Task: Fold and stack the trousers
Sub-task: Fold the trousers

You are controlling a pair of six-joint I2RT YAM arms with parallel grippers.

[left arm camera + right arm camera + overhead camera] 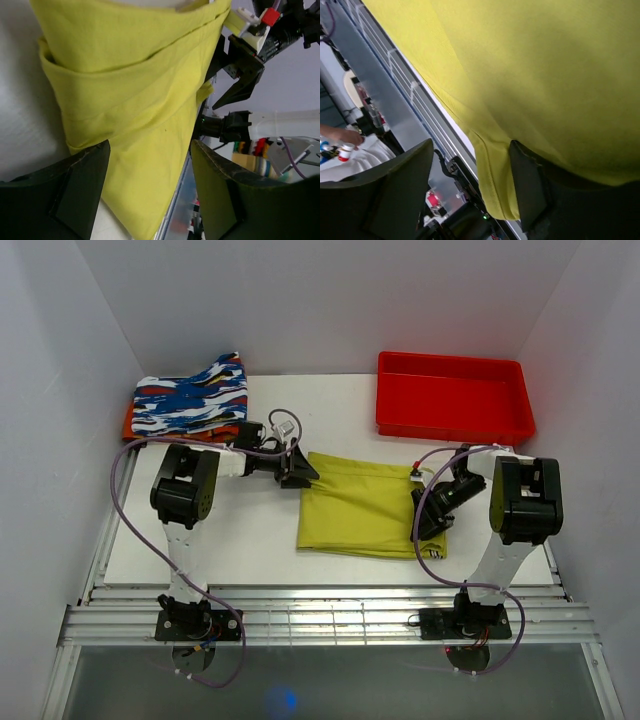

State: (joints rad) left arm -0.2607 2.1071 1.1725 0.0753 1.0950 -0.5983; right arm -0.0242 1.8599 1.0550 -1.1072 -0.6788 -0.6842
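Note:
The trousers [365, 505] lie folded into a yellow-green rectangle in the middle of the white table. My left gripper [298, 475] sits at their far left corner. In the left wrist view its jaws stand wide apart, with the layered cloth [130, 100] lying flat beyond and between them, not pinched; the gripper [150, 145] is open. My right gripper [430, 520] is low at the trousers' right edge. In the right wrist view the gripper [471, 145] is open, and the stitched hem of the cloth [545, 75] drapes over its right finger [530, 190].
A folded blue, white, black and orange patterned garment [190, 405] lies at the back left. A red tray [450, 425] stands at the back right. Metal rails [320, 610] run along the table's near edge, close to the trousers' front edge. White walls enclose three sides.

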